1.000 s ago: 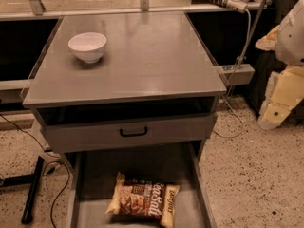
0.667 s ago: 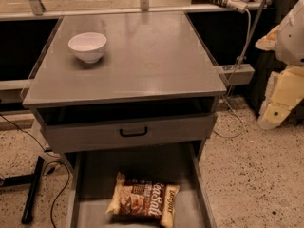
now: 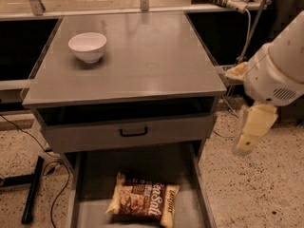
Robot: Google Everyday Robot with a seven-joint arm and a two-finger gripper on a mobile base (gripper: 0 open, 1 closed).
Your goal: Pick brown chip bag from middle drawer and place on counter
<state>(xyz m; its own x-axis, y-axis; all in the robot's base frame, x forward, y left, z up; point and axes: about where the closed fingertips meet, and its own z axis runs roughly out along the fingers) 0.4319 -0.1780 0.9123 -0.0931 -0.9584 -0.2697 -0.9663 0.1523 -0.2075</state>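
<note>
The brown chip bag (image 3: 145,199) lies flat on the floor of the open middle drawer (image 3: 142,167), near its front and a little right of centre, with "Sea Salt" lettering facing up. The grey counter (image 3: 142,56) is the cabinet top above it. My gripper (image 3: 248,139) hangs at the right of the cabinet, beside the counter's right front corner, pointing down. It is above and to the right of the bag and well apart from it. Nothing shows in the gripper.
A white bowl (image 3: 88,46) stands on the counter's back left. A closed grey drawer front with a black handle (image 3: 133,132) sits above the open drawer. Black cables and a stand leg (image 3: 33,189) lie on the speckled floor at the left.
My arm and gripper have moved left and down, closer to the cabinet's right front corner. The bag, bowl and drawer have not moved.
</note>
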